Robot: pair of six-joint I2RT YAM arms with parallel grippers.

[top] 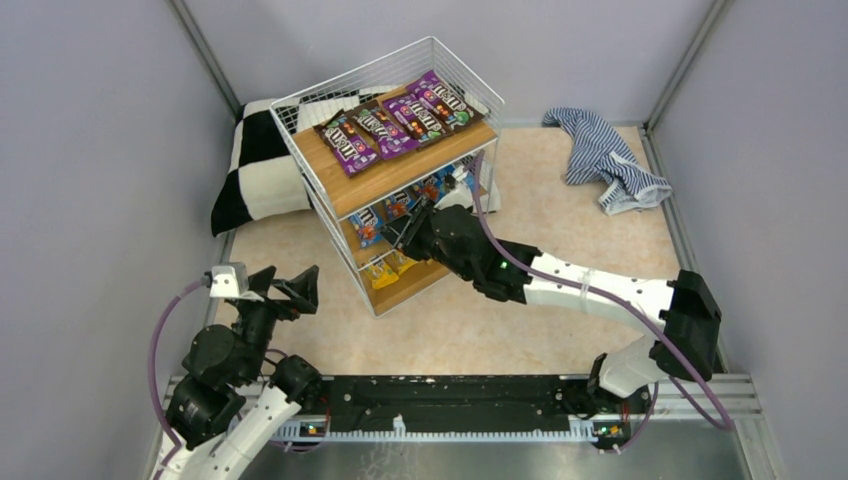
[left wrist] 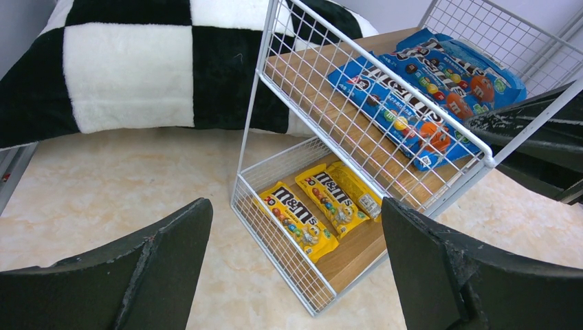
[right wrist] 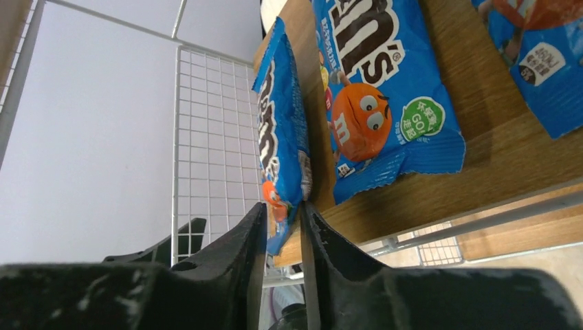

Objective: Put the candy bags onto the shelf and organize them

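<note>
Left gripper point(top: 290, 283): jaws spread wide with nothing between them, hovering above the table point(top: 480, 320) near its left edge, aimed at the shelf.
Checkered cushion point(top: 255, 170): lies in the far left corner, touching the back of the shelf.
Shelf point(top: 385, 175): stands toward the far edge, left of centre, turned at an angle, with three wooden boards inside a white wire frame.
Purple bags point(top: 400, 120): lie flat in a row on the top board.
Blue bags point(left wrist: 426, 89): lie flat side by side on the middle board.
Yellow bags point(left wrist: 323, 206): lie flat on the bottom board, close together.
Right gripper point(right wrist: 283, 210): reaches into the middle tier, its fingers clamped on the lower end of one bag.
Pinched blue bag point(right wrist: 282, 130): stands on edge at the rim of the middle board, just beside a flat blue one.
Striped cloth point(top: 605, 160): lies crumpled near the far right corner, well apart from the shelf.
</note>
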